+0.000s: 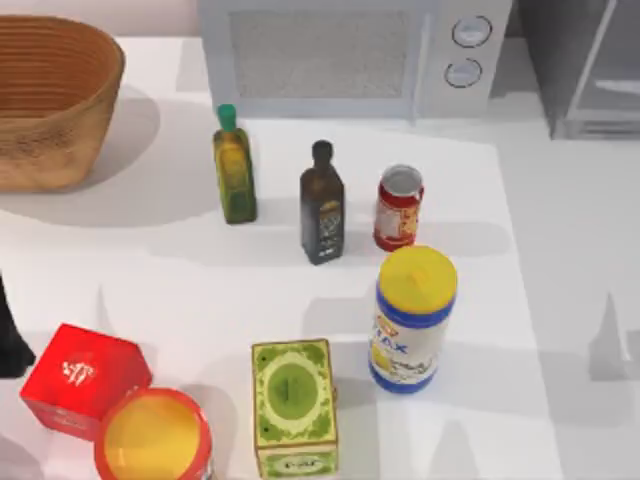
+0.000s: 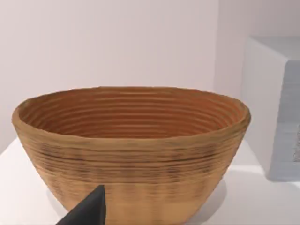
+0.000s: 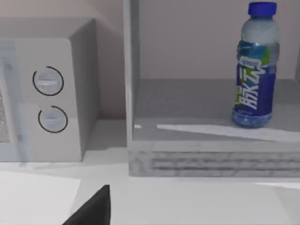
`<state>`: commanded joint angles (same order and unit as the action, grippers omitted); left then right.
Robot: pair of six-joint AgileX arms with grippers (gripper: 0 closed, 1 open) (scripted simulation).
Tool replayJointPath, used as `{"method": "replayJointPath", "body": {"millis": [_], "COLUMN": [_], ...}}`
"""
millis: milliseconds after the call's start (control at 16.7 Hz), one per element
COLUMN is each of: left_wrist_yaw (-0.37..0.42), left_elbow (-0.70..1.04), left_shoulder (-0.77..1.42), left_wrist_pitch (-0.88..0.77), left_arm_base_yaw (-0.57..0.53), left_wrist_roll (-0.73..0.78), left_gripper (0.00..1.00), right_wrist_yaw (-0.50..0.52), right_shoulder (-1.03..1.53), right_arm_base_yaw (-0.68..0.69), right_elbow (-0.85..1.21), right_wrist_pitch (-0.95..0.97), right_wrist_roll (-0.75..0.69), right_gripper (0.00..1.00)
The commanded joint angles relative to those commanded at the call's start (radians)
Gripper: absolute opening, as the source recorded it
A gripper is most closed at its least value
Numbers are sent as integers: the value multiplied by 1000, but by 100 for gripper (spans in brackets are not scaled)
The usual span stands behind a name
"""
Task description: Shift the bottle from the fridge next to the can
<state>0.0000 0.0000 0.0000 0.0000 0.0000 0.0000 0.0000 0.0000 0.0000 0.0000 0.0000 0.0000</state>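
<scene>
Bottle (image 3: 254,65) upright on the fridge (image 3: 206,145) shelf, ahead of the right tool and well apart from it — nothing grasped yet, whole transfer left. Can (image 1: 398,207) waits on the bench (image 1: 150,280). Whether either tool is parted, I cannot tell.

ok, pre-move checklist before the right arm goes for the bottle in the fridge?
1. Fridge open: ok, the grey metallic fridge shows its inside shelf.
2. Bottle upright: ok, the clear blue-capped plastic bottle stands on the shelf.
3. Path to the bottle: ok, nothing stands in front of it.
4. Drop spot: ok, bare table right of the small red tin can.
5. Right gripper open: cannot tell.
6. Left gripper out of the way: ok, facing the woven basket.
</scene>
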Motion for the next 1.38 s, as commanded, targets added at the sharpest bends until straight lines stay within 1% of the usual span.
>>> {"method": "replayJointPath", "body": {"millis": [180, 300, 540, 720, 1200, 1380], "left_wrist_yaw": [0, 0, 0, 0, 0, 0], "left_elbow": [0, 0, 0, 0, 0, 0], "left_shoulder": [0, 0, 0, 0, 0, 0], "left_wrist_pitch": [0, 0, 0, 0, 0, 0], "left_arm_base_yaw": [0, 0, 0, 0, 0, 0], "left_wrist_roll": [0, 0, 0, 0, 0, 0], "left_gripper": [100, 100, 100, 100, 100, 100], "right_wrist_yaw": [-1, -7, -37, -71, -171, -202], "right_shoulder": [10, 62, 294, 578, 1554, 1857], "right_arm_base_yaw": [-2, -14, -52, -89, -196, -232], "right_elbow": [7, 44, 184, 325, 739, 874], "right_wrist_pitch": [8, 48, 200, 353, 804, 951], "right_wrist_roll": [0, -1, -2, -4, -9, -10], "right_gripper": [100, 100, 100, 100, 100, 100]}}
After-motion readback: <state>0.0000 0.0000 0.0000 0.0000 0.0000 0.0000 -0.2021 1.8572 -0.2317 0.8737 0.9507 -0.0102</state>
